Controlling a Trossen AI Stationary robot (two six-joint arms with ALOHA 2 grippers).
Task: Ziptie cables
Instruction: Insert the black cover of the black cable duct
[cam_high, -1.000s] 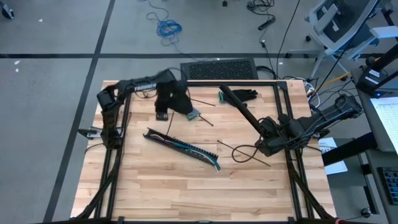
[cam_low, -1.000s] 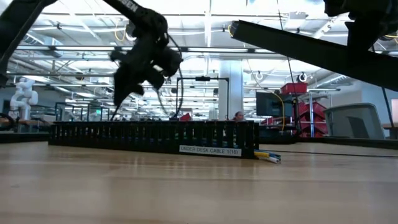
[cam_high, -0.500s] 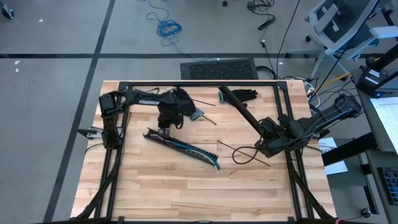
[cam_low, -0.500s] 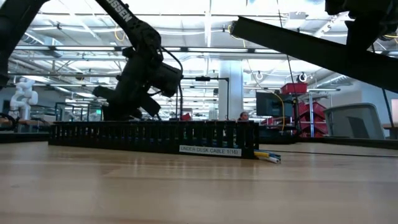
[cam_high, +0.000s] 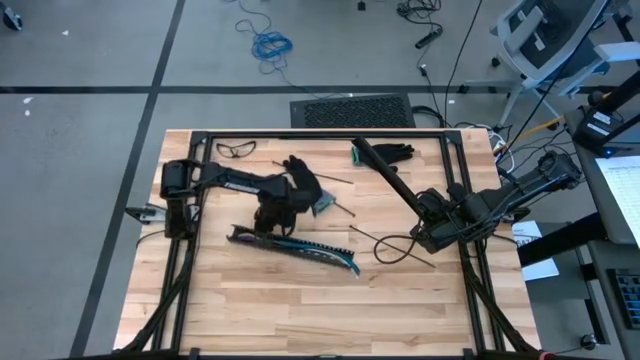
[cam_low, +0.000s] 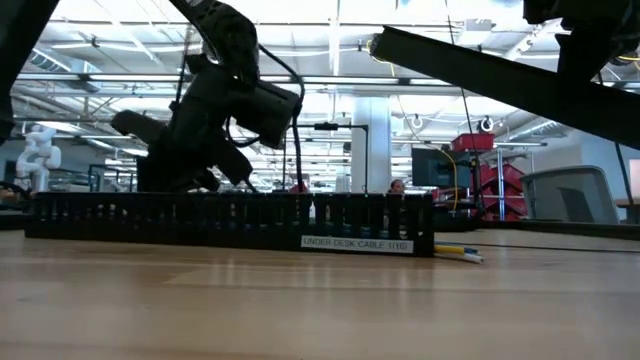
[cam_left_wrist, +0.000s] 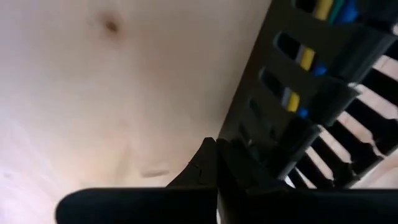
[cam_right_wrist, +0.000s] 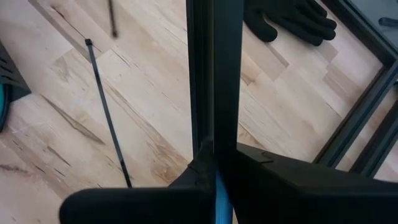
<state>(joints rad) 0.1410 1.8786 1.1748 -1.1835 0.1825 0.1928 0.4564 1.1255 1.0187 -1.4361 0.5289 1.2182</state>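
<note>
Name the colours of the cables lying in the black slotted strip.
Yellow, blue and green cables, seen best in the left wrist view.

Bright overhead strip lighting, soft shadows, blurred left wrist view

One pale wooden desk (cam_high: 300, 310) carries everything. Two dark robot arms work over it, giving two pincers: the left pincer (cam_high: 264, 220) and the right pincer (cam_high: 426, 208). There is one black slotted plastic strip (cam_high: 275, 243), holding one bundle of thin multicoloured cables (cam_high: 318, 250). One long flat black bar (cam_high: 385, 178) is present. At least three thin black sticks (cam_high: 325, 179) lie loose, plus one thin black loop (cam_high: 393, 249). There is one pair of clear safety glasses (cam_high: 236, 150) and two black fabric gloves. One bright blue coiled cord (cam_high: 270, 43) lies on the floor.
</note>
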